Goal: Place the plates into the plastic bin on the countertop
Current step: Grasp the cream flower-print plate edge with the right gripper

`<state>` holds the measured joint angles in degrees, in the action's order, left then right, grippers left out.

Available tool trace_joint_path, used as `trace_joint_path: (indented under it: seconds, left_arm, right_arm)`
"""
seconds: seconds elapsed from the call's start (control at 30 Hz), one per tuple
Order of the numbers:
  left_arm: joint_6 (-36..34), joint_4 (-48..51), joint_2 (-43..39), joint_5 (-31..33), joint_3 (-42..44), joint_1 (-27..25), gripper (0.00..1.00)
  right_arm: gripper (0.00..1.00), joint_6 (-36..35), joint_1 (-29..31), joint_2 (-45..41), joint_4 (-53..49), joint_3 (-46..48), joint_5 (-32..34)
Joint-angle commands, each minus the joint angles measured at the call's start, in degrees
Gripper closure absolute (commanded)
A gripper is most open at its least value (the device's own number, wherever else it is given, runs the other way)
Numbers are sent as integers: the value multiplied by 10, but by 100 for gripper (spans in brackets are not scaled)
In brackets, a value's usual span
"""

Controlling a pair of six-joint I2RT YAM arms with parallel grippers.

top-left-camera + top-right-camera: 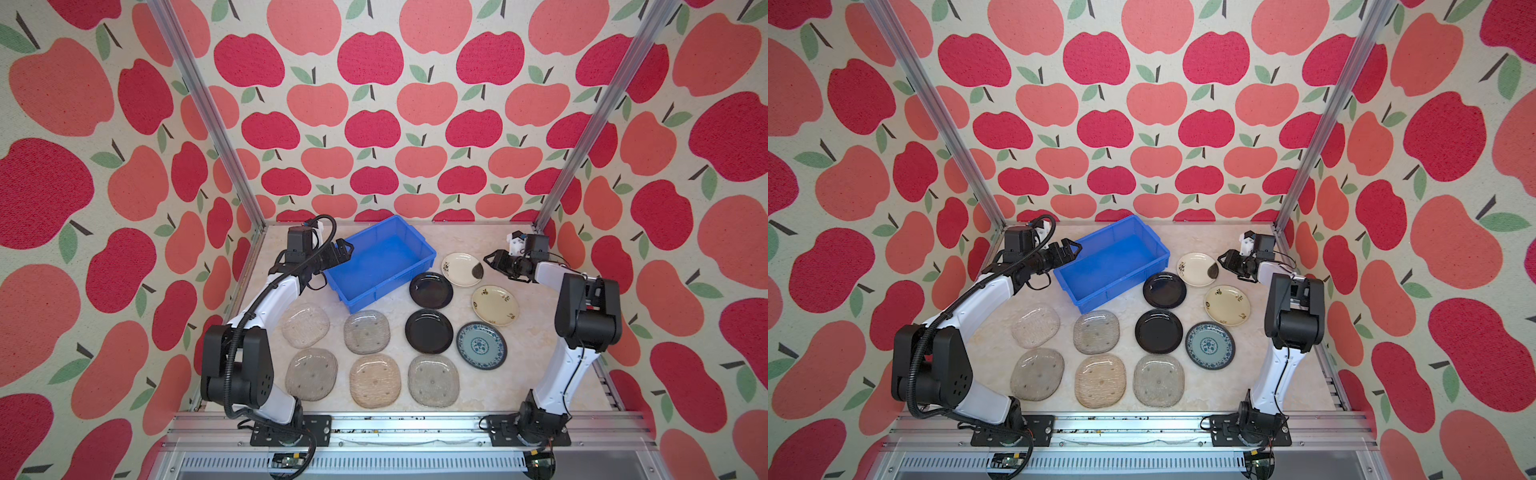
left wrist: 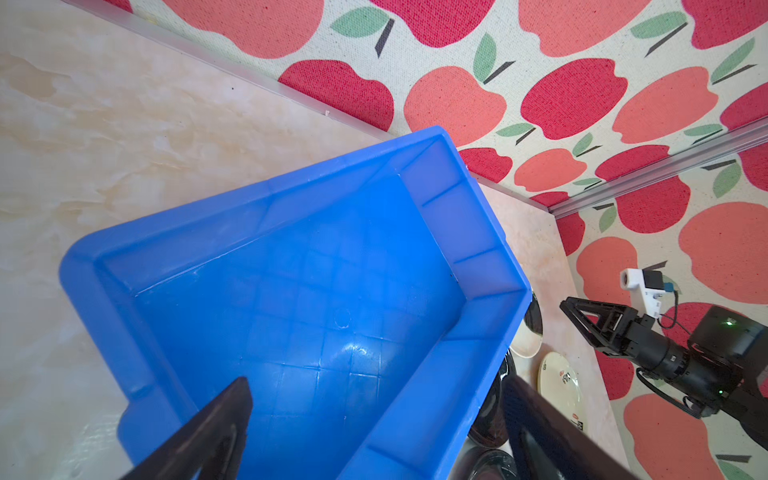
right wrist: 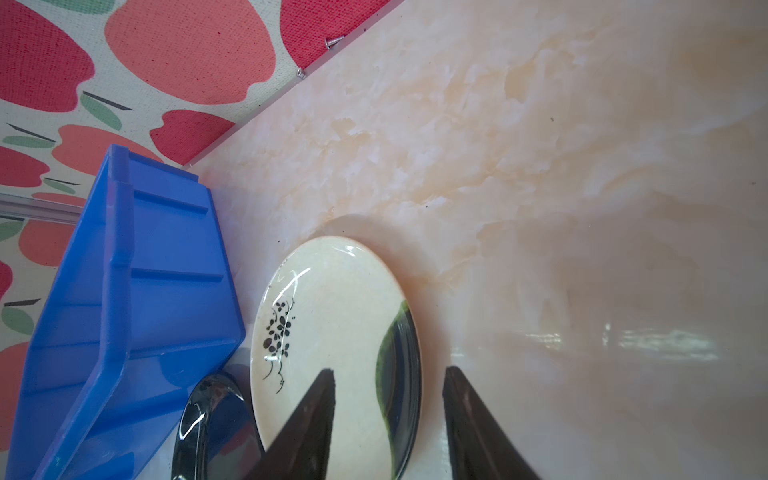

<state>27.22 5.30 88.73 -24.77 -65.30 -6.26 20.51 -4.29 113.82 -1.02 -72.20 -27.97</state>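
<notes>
Plastic bin [image 1: 390, 286] empty; a first pick shaping up at its right end.

At the bin's left end: left gripper [image 1: 348, 250], spread wide, holding nothing, poised over the bin floor. In front of the bin, flat on the countertop [image 1: 486, 386]: five clear glass plates [image 1: 366, 331]. Off the bin's front right corner: two black plates [image 1: 431, 290], cream plate [image 1: 495, 304], blue-white plate [image 1: 482, 345]. Just beside the bin's right end: white plate with dark blotch [image 1: 459, 269], lying flat, round, so no long axis to favour. At that plate's rim on the side away from the bin: right gripper [image 1: 488, 264], jaws part-way apart, straddling the blotched edge, one finger [image 3: 309, 424] over the plate face and one outside it; not seen clamped, nothing lifted. Plate on the bin side of the right gripper, so probably a short carry straight toward the bin; far nearer the right arm than the left.
</notes>
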Motion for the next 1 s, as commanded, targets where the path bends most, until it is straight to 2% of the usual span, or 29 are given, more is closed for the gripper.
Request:
trace_joint_path:
  seconds: [0.0, 0.5, 0.9, 0.97]
  left_arm:
    - [11, -9, 13, -20, -30, -4, 5]
    - [5, 2, 36, -11, -52, -11, 6]
    - [1, 2, 49, -4, -55, -15, 6]
    - [1, 2, 52, -1, -54, -16, 6]
  right_arm:
    - [60, 9, -4, 22, -18, 1, -24]
    - [62, 4, -10, 72, -95, -61, -78]
    - [68, 7, -3, 102, -105, -76, -100]
    - [71, 8, -3, 110, -110, -81, -107]
